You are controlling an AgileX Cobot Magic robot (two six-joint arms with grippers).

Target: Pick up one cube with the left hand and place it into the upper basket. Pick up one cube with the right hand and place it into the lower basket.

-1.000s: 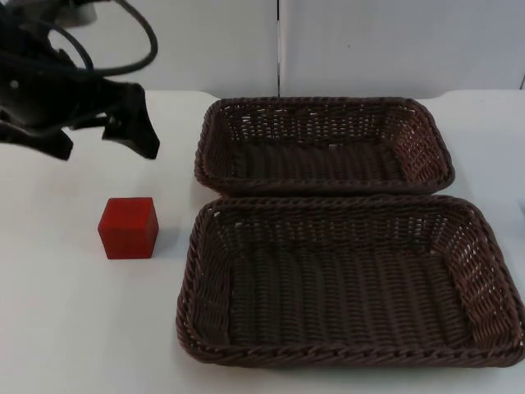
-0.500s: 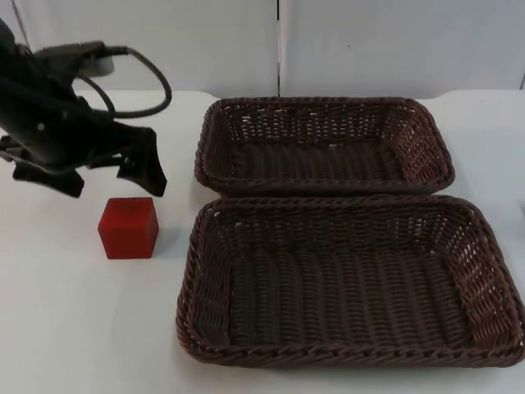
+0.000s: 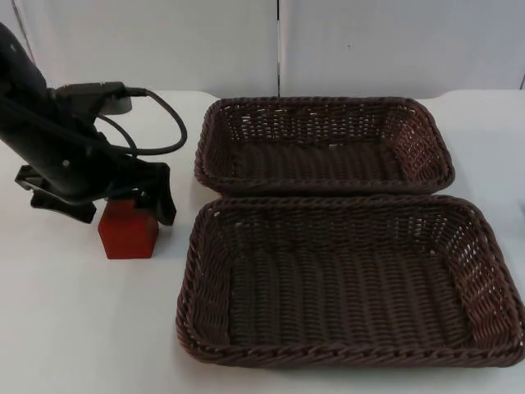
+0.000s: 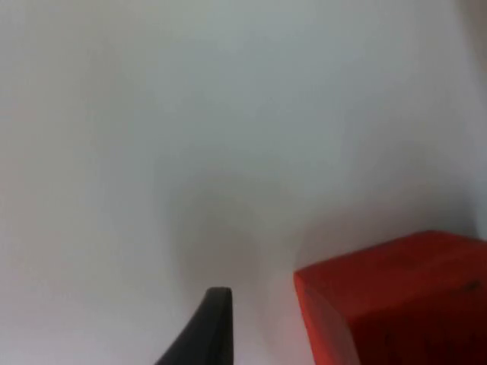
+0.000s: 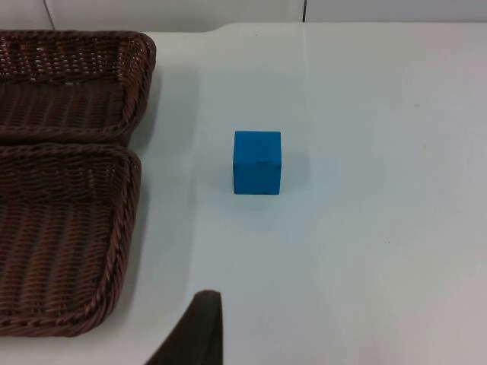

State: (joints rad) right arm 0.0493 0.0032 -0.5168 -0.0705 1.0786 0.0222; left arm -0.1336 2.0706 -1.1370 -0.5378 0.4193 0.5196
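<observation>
Left gripper (image 3: 102,203) is seen open, fingers straddling the red cube (image 3: 127,233) on the white bench (image 3: 74,328), left of the lower dark-brown wicker basket (image 3: 197,271). Upper wicker basket (image 3: 205,148) is behind. Blue cube (image 5: 257,163) sits beside the baskets; right gripper is open.

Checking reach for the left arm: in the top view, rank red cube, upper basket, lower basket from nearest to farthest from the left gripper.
1. red cube, directly under the left gripper.
2. and 3. upper basket behind-right and lower basket front-right: too close to call.
</observation>
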